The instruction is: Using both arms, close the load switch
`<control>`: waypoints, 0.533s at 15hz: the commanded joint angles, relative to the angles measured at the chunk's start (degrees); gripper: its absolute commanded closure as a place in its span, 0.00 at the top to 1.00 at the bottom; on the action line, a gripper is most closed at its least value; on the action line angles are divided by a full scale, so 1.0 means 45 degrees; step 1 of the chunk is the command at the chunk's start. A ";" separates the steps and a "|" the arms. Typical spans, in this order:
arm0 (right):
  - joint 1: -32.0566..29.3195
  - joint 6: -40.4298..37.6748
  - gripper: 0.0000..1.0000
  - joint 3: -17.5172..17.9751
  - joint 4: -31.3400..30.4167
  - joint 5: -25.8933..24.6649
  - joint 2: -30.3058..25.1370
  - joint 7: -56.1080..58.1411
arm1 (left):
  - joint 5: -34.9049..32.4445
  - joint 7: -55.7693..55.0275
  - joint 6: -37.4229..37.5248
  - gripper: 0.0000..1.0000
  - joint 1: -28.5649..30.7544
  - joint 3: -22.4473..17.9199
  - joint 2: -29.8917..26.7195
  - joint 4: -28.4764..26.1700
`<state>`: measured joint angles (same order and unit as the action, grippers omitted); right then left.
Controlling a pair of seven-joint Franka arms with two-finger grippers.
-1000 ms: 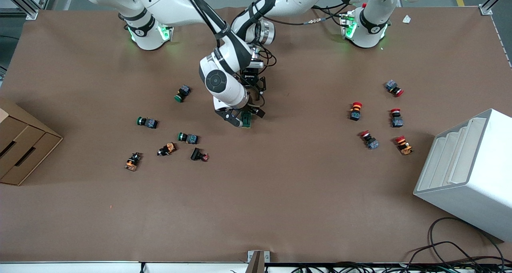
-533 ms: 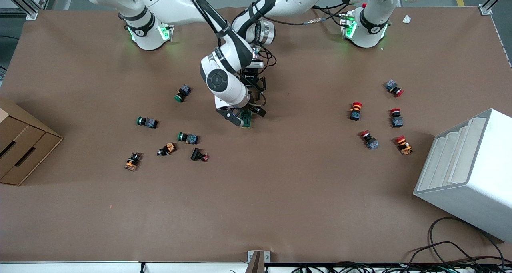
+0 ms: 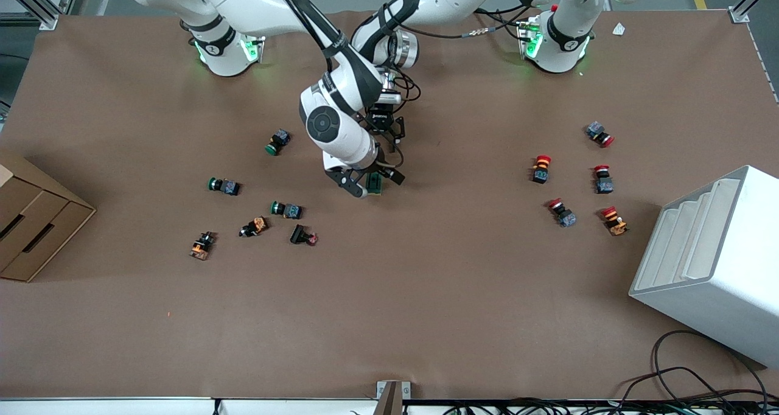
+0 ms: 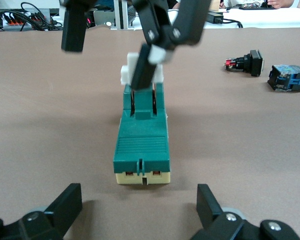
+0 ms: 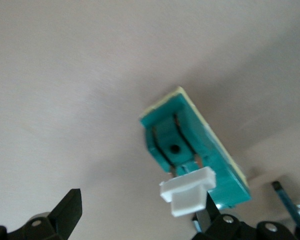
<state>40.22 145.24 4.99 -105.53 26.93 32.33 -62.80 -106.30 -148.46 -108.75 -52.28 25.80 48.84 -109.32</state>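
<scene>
Both tools, right (image 3: 364, 182) and left (image 4: 140, 202), spread around the load switch (image 3: 375, 184), lever end toward camera.

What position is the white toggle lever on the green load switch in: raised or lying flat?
Raised. In the left wrist view the white toggle lever stands above the load switch; a right gripper finger touches it.

Right pincer (image 3: 366, 186) crowds the load switch (image 3: 375, 184); open surface (image 3: 462, 177) lies toward the left arm's end, push buttons (image 3: 286, 209) flank the right arm's end.
</scene>
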 commanded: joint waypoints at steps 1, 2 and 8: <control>-0.0110 0.0146 1.00 0.0062 0.0365 0.0167 0.0199 0.0204 | 0.0165 -0.0545 -0.0951 1.00 0.0193 -0.0069 0.1432 0.0425; -0.0110 0.0146 1.00 0.0062 0.0423 0.0167 0.0199 0.0224 | 0.0165 -0.0564 -0.0951 1.00 0.0212 -0.0069 0.1433 0.0425; -0.0247 0.0166 1.00 0.0043 0.1126 0.0070 0.0882 0.0244 | 0.0184 -0.0584 -0.0951 1.00 0.0505 -0.0088 0.1374 0.0581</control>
<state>39.91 145.60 4.71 -102.57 26.93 34.34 -62.64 -106.25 -148.59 -108.85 -52.14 25.80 48.87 -109.24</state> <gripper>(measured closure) 0.000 0.000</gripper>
